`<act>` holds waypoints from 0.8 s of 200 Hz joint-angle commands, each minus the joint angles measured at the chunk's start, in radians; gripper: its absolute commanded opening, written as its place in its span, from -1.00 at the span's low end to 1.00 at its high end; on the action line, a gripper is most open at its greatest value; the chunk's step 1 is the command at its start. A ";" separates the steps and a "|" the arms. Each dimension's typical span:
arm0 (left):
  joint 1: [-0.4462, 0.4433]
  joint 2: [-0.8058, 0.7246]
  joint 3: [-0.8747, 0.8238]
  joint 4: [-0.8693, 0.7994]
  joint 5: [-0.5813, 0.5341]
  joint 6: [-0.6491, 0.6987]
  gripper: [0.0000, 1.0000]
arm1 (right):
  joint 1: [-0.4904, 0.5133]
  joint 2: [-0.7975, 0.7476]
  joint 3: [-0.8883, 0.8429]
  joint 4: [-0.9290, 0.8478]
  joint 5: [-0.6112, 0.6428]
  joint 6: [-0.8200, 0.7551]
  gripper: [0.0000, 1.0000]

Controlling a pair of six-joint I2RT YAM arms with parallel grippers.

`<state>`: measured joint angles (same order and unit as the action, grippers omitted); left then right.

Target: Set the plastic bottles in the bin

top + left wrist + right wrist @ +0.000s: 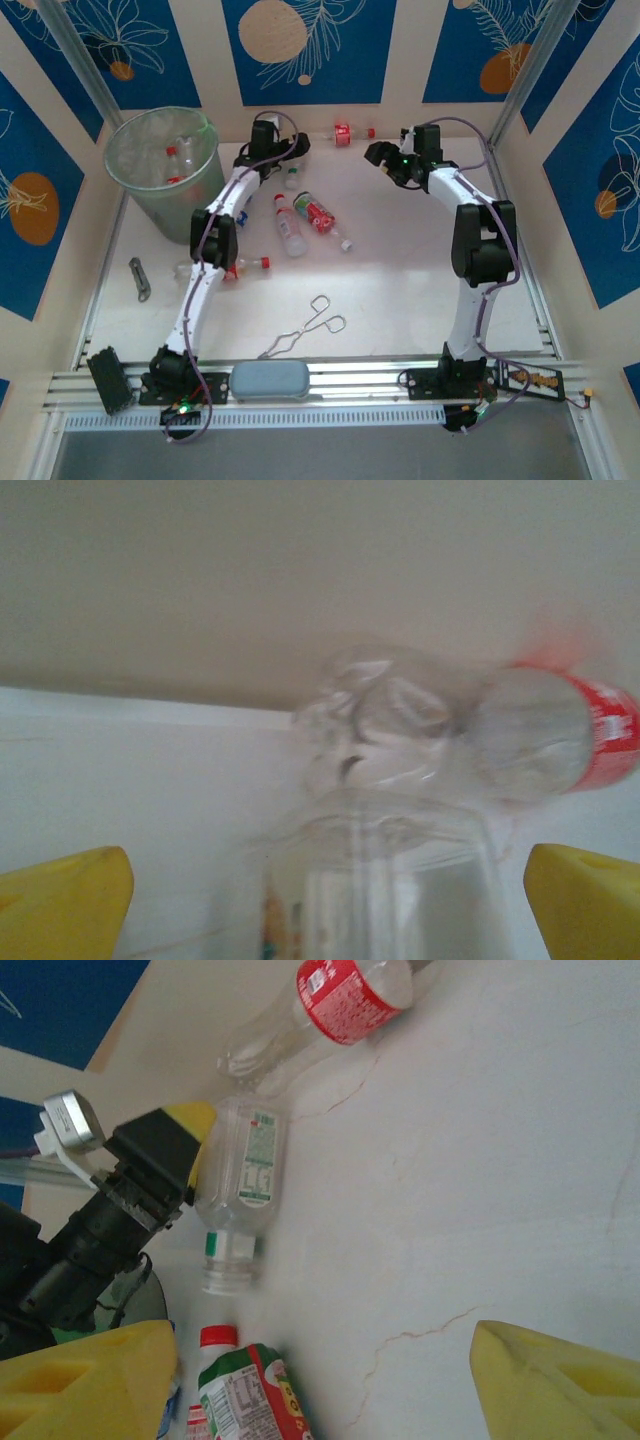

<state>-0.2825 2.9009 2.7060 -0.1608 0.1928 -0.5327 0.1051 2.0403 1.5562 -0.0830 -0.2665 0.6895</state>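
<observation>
The bin (pixel 160 165) stands at the back left with a few bottles inside. My left gripper (pixel 283 160) is open around the base of a clear green-labelled bottle (pixel 242 1175) lying near the back wall; its yellow fingers (pixel 65 905) stand wide on both sides of that bottle (pixel 385 880). A red-labelled bottle (pixel 565 730) lies just beyond it, against the wall (pixel 345 132). My right gripper (pixel 378 153) hovers open over bare table, its midpoint (pixel 325 1360) holding nothing. Two bottles (pixel 290 225) (pixel 320 213) lie mid-table, another (pixel 250 265) by the left arm.
Metal tongs (pixel 305 328) lie near the front centre. A grey-blue pad (pixel 270 380) sits on the front rail. A small metal piece (pixel 140 278) lies at the left and a black block (pixel 108 380) at the front left corner. Walls close in the table.
</observation>
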 commanded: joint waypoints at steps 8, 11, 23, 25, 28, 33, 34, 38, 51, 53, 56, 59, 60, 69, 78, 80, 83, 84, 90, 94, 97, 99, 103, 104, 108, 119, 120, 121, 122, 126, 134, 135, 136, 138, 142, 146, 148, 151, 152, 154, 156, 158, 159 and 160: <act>-0.025 0.074 0.056 0.164 0.040 -0.114 1.00 | 0.027 -0.046 -0.025 -0.041 -0.006 -0.013 0.55; -0.026 0.081 0.058 0.171 0.035 -0.120 1.00 | 0.029 -0.050 -0.029 -0.044 -0.004 -0.015 0.56; -0.028 0.101 0.066 0.193 0.017 -0.144 1.00 | 0.038 -0.062 -0.048 -0.053 0.006 -0.024 0.56; -0.027 0.104 0.066 0.195 0.013 -0.146 1.00 | 0.040 -0.065 -0.051 -0.055 0.008 -0.027 0.56; -0.028 0.107 0.066 0.198 0.008 -0.148 1.00 | 0.042 -0.069 -0.055 -0.059 0.011 -0.028 0.56; -0.029 0.113 0.066 0.207 -0.001 -0.154 1.00 | 0.046 -0.074 -0.063 -0.065 0.017 -0.036 0.56; -0.029 0.114 0.066 0.209 -0.003 -0.154 1.00 | 0.047 -0.075 -0.064 -0.065 0.018 -0.037 0.56; -0.030 0.120 0.066 0.219 -0.010 -0.160 1.00 | 0.049 -0.081 -0.070 -0.070 0.022 -0.039 0.56; -0.035 0.143 0.087 0.246 -0.043 -0.167 1.00 | 0.053 -0.098 -0.088 -0.085 0.031 -0.048 0.56; -0.035 0.146 0.093 0.249 -0.047 -0.167 1.00 | 0.054 -0.100 -0.090 -0.086 0.033 -0.049 0.56; -0.038 0.154 0.099 0.256 -0.050 -0.168 1.00 | 0.054 -0.104 -0.094 -0.091 0.035 -0.051 0.56; -0.039 0.158 0.105 0.266 -0.052 -0.169 1.00 | 0.056 -0.107 -0.097 -0.095 0.039 -0.053 0.56; -0.039 0.159 0.106 0.270 -0.052 -0.169 1.00 | 0.057 -0.108 -0.098 -0.096 0.039 -0.054 0.55; -0.047 0.166 0.107 0.308 -0.050 -0.164 1.00 | 0.062 -0.120 -0.105 -0.109 0.050 -0.063 0.56; -0.063 0.166 0.109 0.324 -0.055 -0.134 1.00 | 0.067 -0.128 -0.108 -0.125 0.067 -0.073 0.56; -0.066 0.166 0.109 0.326 -0.055 -0.123 1.00 | 0.068 -0.129 -0.110 -0.128 0.071 -0.075 0.56; -0.071 0.166 0.109 0.328 -0.053 -0.108 1.00 | 0.070 -0.131 -0.110 -0.133 0.076 -0.078 0.55; -0.073 0.166 0.109 0.328 -0.053 -0.105 1.00 | 0.071 -0.132 -0.111 -0.135 0.078 -0.078 0.55; -0.083 0.166 0.109 0.331 -0.054 -0.072 1.00 | 0.073 -0.133 -0.110 -0.145 0.086 -0.083 0.55; -0.090 0.166 0.109 0.335 -0.055 -0.066 1.00 | 0.075 -0.134 -0.110 -0.151 0.088 -0.084 0.56; -0.092 0.168 0.109 0.347 -0.046 -0.066 1.00 | 0.076 -0.134 -0.109 -0.157 0.091 -0.084 0.55; -0.094 0.170 0.110 0.354 -0.040 -0.063 1.00 | 0.077 -0.134 -0.108 -0.160 0.091 -0.084 0.56; -0.097 0.170 0.112 0.362 -0.030 -0.059 1.00 | 0.077 -0.134 -0.109 -0.164 0.092 -0.084 0.55; -0.098 0.171 0.112 0.363 -0.028 -0.057 1.00 | 0.079 -0.135 -0.109 -0.165 0.092 -0.084 0.55; -0.102 0.171 0.112 0.366 -0.017 -0.052 1.00 | 0.080 -0.135 -0.109 -0.169 0.095 -0.082 0.56; -0.109 0.160 0.111 0.349 0.020 -0.029 1.00 | 0.085 -0.140 -0.113 -0.176 0.108 -0.084 0.55; -0.110 0.159 0.111 0.347 0.024 -0.026 1.00 | 0.086 -0.141 -0.114 -0.177 0.110 -0.084 0.55; -0.111 0.158 0.111 0.345 0.026 -0.025 1.00 | 0.087 -0.141 -0.114 -0.177 0.111 -0.084 0.55; -0.113 0.156 0.110 0.343 0.031 -0.025 1.00 | 0.088 -0.142 -0.115 -0.178 0.113 -0.083 0.55; -0.115 0.152 0.108 0.338 0.046 -0.021 1.00 | 0.090 -0.144 -0.116 -0.180 0.118 -0.083 0.56; -0.119 0.142 0.102 0.340 0.101 -0.023 1.00 | 0.094 -0.146 -0.118 -0.183 0.124 -0.083 0.56; -0.119 0.141 0.102 0.342 0.109 -0.025 1.00 | 0.093 -0.146 -0.118 -0.184 0.125 -0.083 0.55; -0.120 0.140 0.101 0.343 0.116 -0.027 1.00 | 0.094 -0.146 -0.118 -0.184 0.126 -0.083 0.56; -0.121 0.138 0.098 0.347 0.131 -0.030 1.00 | 0.095 -0.147 -0.119 -0.186 0.126 -0.084 0.56; -0.125 0.133 0.093 0.356 0.159 -0.035 1.00 | 0.097 -0.147 -0.118 -0.187 0.128 -0.083 0.55; -0.130 0.127 0.092 0.358 0.184 -0.038 1.00 | 0.098 -0.147 -0.120 -0.188 0.131 -0.082 0.56; -0.131 0.123 0.090 0.358 0.201 -0.040 1.00 | 0.099 -0.147 -0.119 -0.188 0.132 -0.082 0.56; -0.133 0.114 0.084 0.357 0.225 -0.044 1.00 | 0.100 -0.149 -0.120 -0.189 0.134 -0.082 0.55; -0.134 0.110 0.083 0.358 0.233 -0.046 1.00 | 0.099 -0.149 -0.121 -0.189 0.135 -0.081 0.56; -0.135 0.102 0.074 0.360 0.248 -0.055 1.00 | 0.100 -0.149 -0.122 -0.189 0.136 -0.082 0.56; -0.135 0.095 0.062 0.366 0.262 -0.065 1.00 | 0.099 -0.150 -0.123 -0.189 0.137 -0.081 0.55; -0.137 0.087 0.048 0.378 0.272 -0.070 1.00 | 0.099 -0.149 -0.124 -0.189 0.139 -0.081 0.56; -0.139 0.079 0.038 0.378 0.280 -0.080 1.00 | 0.100 -0.150 -0.125 -0.189 0.140 -0.081 0.56; -0.139 0.073 0.029 0.387 0.286 -0.086 1.00 | 0.099 -0.150 -0.125 -0.189 0.140 -0.081 0.56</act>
<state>-0.4004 3.0348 2.7907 0.1741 0.2806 -0.5961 0.1940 1.9331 1.4536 -0.2352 -0.1551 0.6250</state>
